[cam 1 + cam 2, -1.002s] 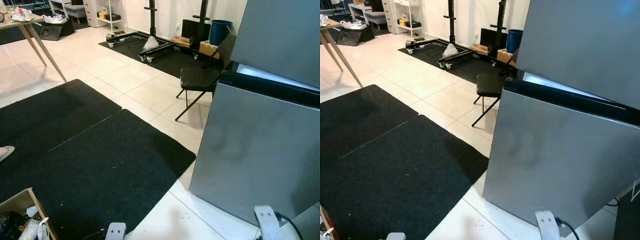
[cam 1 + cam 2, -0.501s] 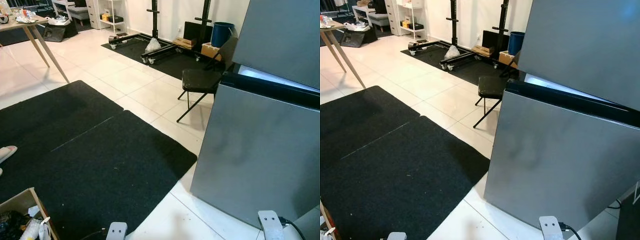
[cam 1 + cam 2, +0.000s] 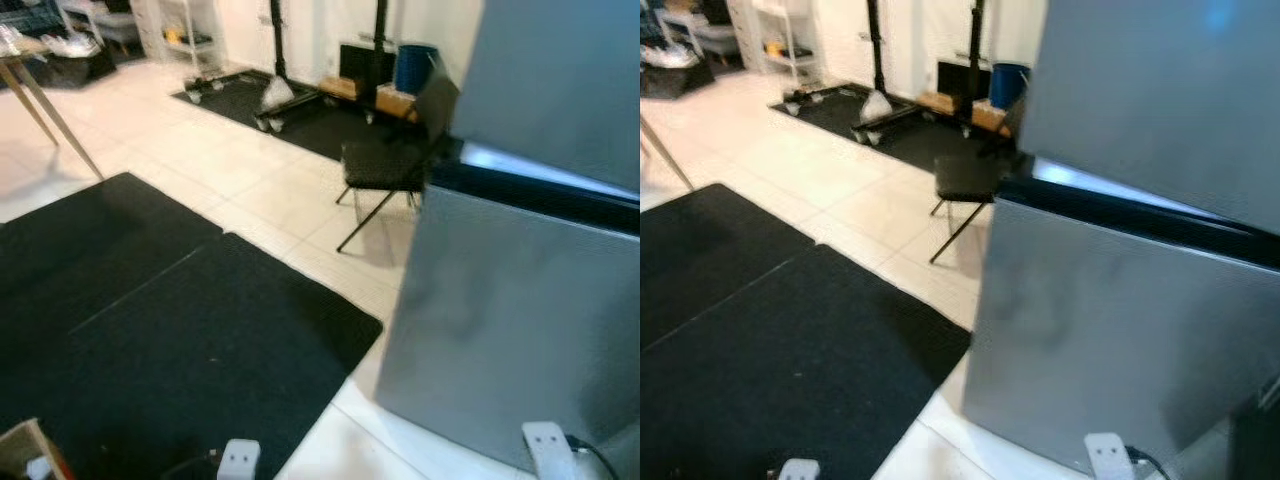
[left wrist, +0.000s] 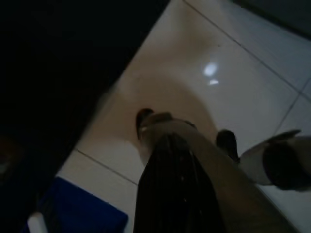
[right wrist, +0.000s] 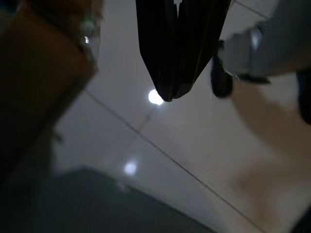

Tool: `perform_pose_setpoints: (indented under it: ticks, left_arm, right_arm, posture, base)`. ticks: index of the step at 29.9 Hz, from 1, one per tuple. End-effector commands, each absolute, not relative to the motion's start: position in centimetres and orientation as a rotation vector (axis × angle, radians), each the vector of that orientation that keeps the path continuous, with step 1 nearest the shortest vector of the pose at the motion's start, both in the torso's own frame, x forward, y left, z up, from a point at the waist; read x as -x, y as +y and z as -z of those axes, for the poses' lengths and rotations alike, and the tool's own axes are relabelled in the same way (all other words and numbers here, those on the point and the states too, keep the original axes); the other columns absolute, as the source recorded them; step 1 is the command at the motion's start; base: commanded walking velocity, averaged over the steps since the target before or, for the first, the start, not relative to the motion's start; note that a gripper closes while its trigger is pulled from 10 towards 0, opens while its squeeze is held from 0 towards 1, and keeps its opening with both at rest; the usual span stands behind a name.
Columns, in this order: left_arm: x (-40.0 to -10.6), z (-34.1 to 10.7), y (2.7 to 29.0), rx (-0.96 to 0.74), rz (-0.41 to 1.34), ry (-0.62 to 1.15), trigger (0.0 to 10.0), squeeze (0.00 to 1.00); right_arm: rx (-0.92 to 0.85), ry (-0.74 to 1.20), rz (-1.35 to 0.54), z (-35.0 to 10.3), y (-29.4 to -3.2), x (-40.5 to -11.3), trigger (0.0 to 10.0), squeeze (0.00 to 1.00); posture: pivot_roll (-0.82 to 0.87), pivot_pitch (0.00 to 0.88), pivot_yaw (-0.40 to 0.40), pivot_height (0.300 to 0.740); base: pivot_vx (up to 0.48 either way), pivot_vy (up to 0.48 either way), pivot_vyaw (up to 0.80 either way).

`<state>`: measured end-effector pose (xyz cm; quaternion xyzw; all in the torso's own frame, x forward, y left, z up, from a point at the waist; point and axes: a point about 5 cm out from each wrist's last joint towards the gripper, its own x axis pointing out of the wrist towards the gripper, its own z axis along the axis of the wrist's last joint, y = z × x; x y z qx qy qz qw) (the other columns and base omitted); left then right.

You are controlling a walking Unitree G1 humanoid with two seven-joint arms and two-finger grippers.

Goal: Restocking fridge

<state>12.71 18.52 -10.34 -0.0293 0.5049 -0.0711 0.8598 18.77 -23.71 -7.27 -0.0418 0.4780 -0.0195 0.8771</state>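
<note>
The fridge [image 3: 520, 330] stands at the robot's right, a tall grey block whose lower door faces the room. Between that door and the upper one runs a dark gap with a thin strip of light along it, so the top door looks slightly ajar, though the blur makes that hard to settle. A black mat [image 3: 170, 340] covers the floor to the left, and a corner of a cardboard box [image 3: 25, 450] sits at the robot's left, its contents cut off by the frame. A black folding chair [image 3: 385, 165] stands just beside the fridge's far corner, with a wheeled black stand [image 3: 285, 90] and a blue bin [image 3: 413, 68] beyond it.

Both arms hang low over the pale tiles. The right gripper [image 5: 170, 94] has its two black fingers pressed together, tips meeting, with nothing between them. The left gripper [image 4: 170, 160] is too dark and close to the lens for me to tell how its fingers stand.

The pictures are smeared, so the robot seems to be on the move. Nothing is being carried, which would fit walking to fetch goods as well as walking away after putting some in. Whichever it is, steady footing at the mat's edge matters, and so does keeping wide of the chair legs.
</note>
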Motion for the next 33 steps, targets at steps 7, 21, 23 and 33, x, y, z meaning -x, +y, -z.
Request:
perform_pose_setpoints:
  ticks: [7,21,23,33]
  left_arm:
    - [-11.9,10.7,18.2,0.067,0.163,1.102,10.0,0.0]
    - [-11.7,10.7,18.3,0.073,0.136,1.11,10.0,0.0]
    - [-11.7,10.7,18.4,0.075,0.136,1.11,10.0,0.0]
    - [-11.5,10.8,18.4,0.076,0.133,1.114,10.0,0.0]
  right_arm:
    - [0.094,0.964,0.072,6.7,-25.0,-19.1,10.0,0.0]
    - [-0.051,0.67,0.188,2.3,-27.0,-24.5,10.0,0.0]
    - [-0.049,0.641,0.195,1.7,-27.3,-25.0,10.0,0.0]
    - [-0.018,0.431,0.24,-2.6,-28.2,-29.0,10.0,0.0]
  posture:
    - [-0.01,0.0,-0.061,0.74]
    - [-0.02,0.0,-0.06,0.74]
    - [-0.02,0.0,-0.06,0.74]
    - [-0.02,0.0,-0.056,0.74]
  base:
    - [0.388,0.0,0.0]
    - [0.111,0.0,0.0]
    - [0.0,0.0,0.0]
    - [0.0,0.0,0.0]
